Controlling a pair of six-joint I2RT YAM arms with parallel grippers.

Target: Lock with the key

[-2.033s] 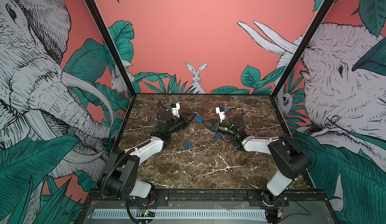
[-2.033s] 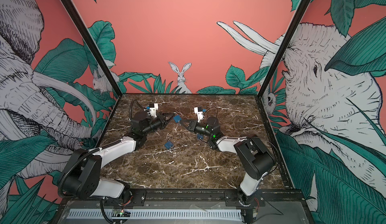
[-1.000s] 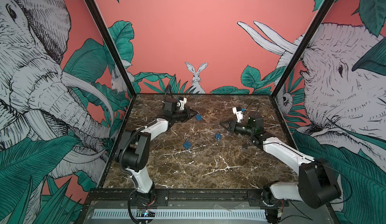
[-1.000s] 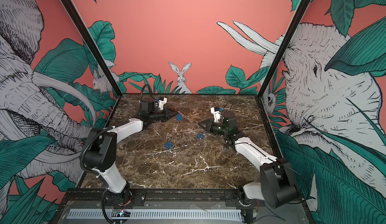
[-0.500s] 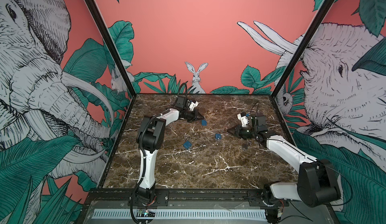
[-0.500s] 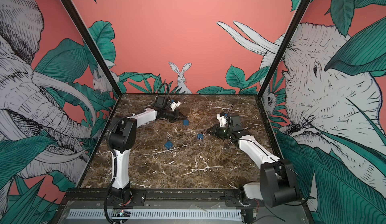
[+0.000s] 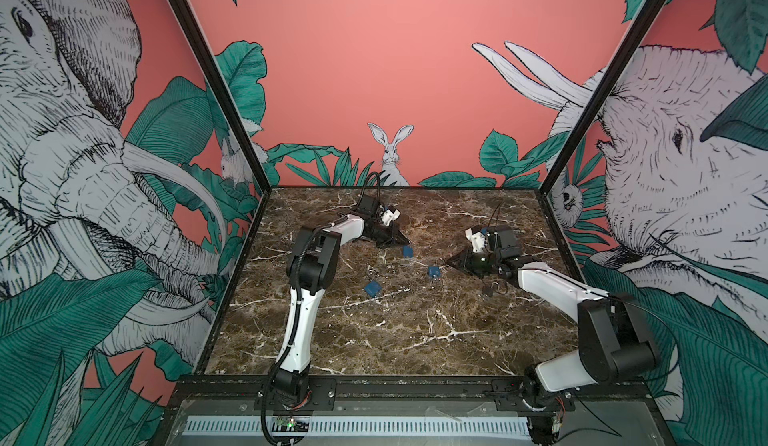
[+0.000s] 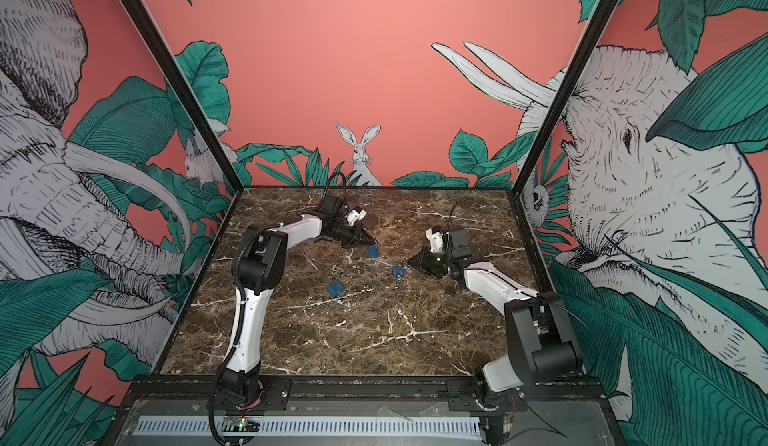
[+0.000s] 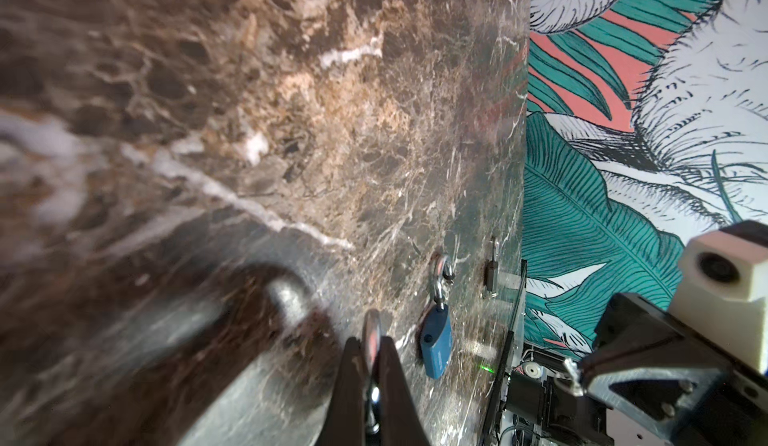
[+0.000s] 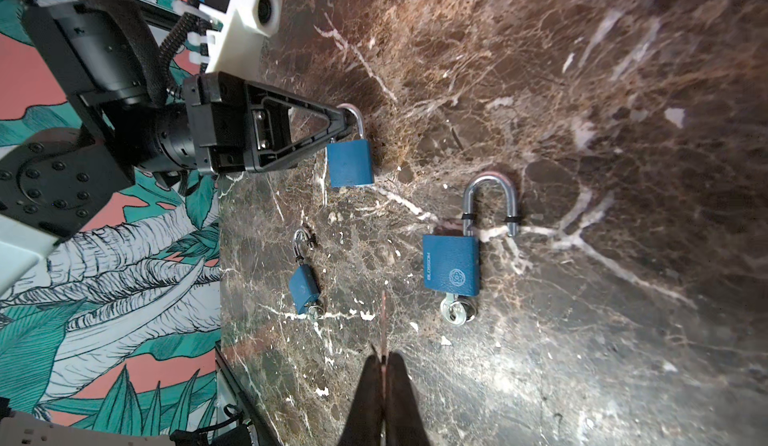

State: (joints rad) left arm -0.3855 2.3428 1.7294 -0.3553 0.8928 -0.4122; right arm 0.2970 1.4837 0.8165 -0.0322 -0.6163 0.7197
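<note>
**Left pincer clamped on a padlock's shackle, right pincer closed and lining up**

I am gripping with the left gripper [image 10: 345, 120], its jaws clamped on the steel shackle [image 10: 359, 116] of the held padlock [image 7: 407, 251]. In a top view its blue body is lying on the marble table [image 7: 374, 340] at 6 o'clock from the fingertips. The right gripper [image 10: 384, 363] is pressing its jaws together, with a thin key held between them. It is pointing at the middle padlock [image 7: 434, 272], at 8 o'clock from it, shackle sprung, a key [image 10: 455, 314] sitting in its base. A third padlock [image 7: 372, 288], also keyed, is lying at 7 o'clock from the held one. I am judging this as the setup step: next I am needing the right jaws to put the key into the held padlock and turn it with the shackle pushed home
</note>
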